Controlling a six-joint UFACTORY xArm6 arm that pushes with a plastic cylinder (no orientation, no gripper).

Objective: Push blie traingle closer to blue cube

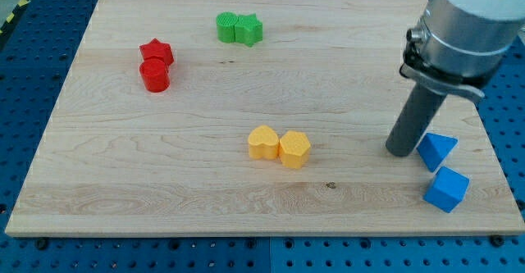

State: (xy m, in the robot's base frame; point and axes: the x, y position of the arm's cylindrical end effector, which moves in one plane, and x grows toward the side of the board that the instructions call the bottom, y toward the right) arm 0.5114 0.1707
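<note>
The blue triangle (435, 150) lies near the board's right edge. The blue cube (446, 188) sits just below it, a small gap between them. My tip (402, 152) rests on the board at the triangle's left side, touching or nearly touching it. The rod rises from there toward the view's top right.
A yellow heart (263, 143) and a yellow hexagon (294, 148) touch at the board's middle. A red star (156, 52) and a red cylinder (154, 75) sit at the upper left. A green cylinder (226, 27) and a green star (248, 29) sit at the top. The wooden board's right edge (492, 142) is close to the blue blocks.
</note>
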